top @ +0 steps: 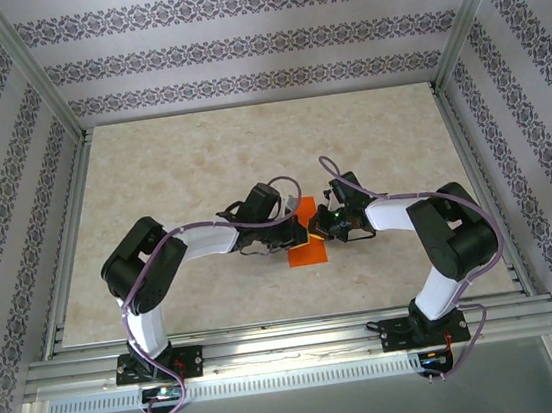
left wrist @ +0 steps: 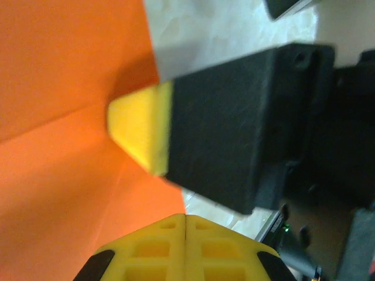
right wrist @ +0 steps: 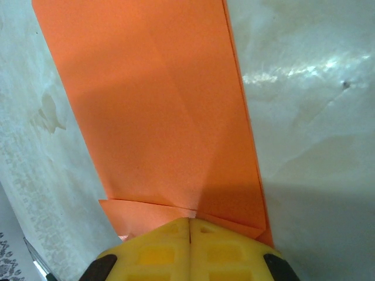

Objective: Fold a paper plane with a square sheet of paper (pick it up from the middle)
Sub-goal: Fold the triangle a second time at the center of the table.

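Smack in the middle of the worktop [top: 200, 165], the paper [right wrist: 164, 105] lay partly folded, creases showing. My left pincer [left wrist: 185, 218] and right pincer [right wrist: 190, 221] were both clenched shut, tips at it, grasping nothing as far as I could tell. Best bet, I figured: press evenly along the crease, slowly, edges lined up.

no readable text, labels, brands, numbers or signs anywhere
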`<state>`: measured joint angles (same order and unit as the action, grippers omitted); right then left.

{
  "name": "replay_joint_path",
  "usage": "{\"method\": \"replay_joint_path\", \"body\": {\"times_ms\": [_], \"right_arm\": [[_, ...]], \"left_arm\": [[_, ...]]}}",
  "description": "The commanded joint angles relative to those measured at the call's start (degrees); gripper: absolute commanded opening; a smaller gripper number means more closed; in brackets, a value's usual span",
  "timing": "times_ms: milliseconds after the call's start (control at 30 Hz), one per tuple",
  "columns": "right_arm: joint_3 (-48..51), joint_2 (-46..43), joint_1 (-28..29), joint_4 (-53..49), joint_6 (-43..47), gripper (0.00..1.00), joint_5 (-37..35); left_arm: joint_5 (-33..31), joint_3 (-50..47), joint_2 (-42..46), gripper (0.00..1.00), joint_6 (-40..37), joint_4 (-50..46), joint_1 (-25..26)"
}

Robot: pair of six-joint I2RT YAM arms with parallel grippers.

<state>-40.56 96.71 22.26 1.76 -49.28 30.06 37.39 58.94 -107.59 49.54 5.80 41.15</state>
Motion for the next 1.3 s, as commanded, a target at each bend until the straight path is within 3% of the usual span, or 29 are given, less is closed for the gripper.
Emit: {"method": "replay_joint_path", "body": {"times_ms": [0,300,800,1267], "right_arm": [[1.22,1.56,-0.46,-2.46,0.52,0.00,-3.19],[1.71,1.91,-0.38,-2.29,0.43,0.00,-3.43],[1.80,3.14,-0.46,-2.73,1.00,0.00,-3.95],[1.45,2.87,-0.38,-1.99,1.32,0.00,-2.85]], "left_arm": [[-0.47,1.91,-4.83,0.00,-0.80,-3.14,-0.20],[-1.94,-1.94,-5.92,0.00,-2.31,-6.52,-0.19],[-1.46,-10.91,2.41,0.00,-3.09,-7.91,-0.27],[-0.54,-17.62,11.88,0.01,-1.42,-2.44,-0.65]]}}
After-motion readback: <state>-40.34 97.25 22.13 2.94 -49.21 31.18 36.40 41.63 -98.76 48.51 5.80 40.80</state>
